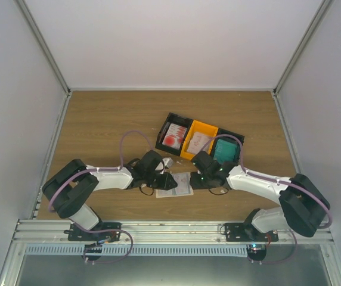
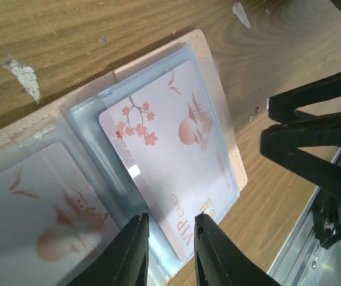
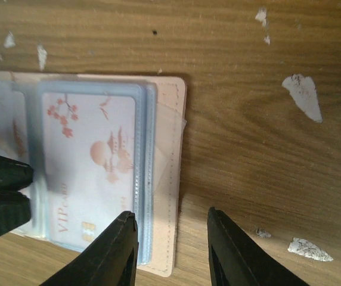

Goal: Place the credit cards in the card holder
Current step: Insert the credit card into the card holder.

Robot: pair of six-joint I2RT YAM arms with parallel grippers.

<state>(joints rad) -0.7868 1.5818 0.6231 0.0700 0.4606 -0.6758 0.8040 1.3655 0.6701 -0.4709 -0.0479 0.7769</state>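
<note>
We find the left hand released. Its fingers stand a narrow gap apart over the lower edge of a clear sleeve, and no pinch on it is evident. The right hand is likewise released. Its fingers are set wider and straddle the outer beige border of the card holder without closing on it.

The card holder lies open like a book, flat on the wooden worktop, between the two hands. In the top view the left hand is at its 9 o'clock and the right hand at its 3 o'clock, both just beside it. Its sleeves are loaded. A blossom-print card lettered "VIP CARD" sits in the sleeve nearest the right hand. A second card of the same print sits in the neighbouring sleeve on the left hand's side.

At 12 o'clock from the holder, near but apart, we record a row of three bins. The black bin holds a white card with a red round mark. The orange bin holds a pale card. The second black bin holds a teal card.

In the right wrist view, pale chipped patches mark the worktop at 3 o'clock from the holder.
</note>
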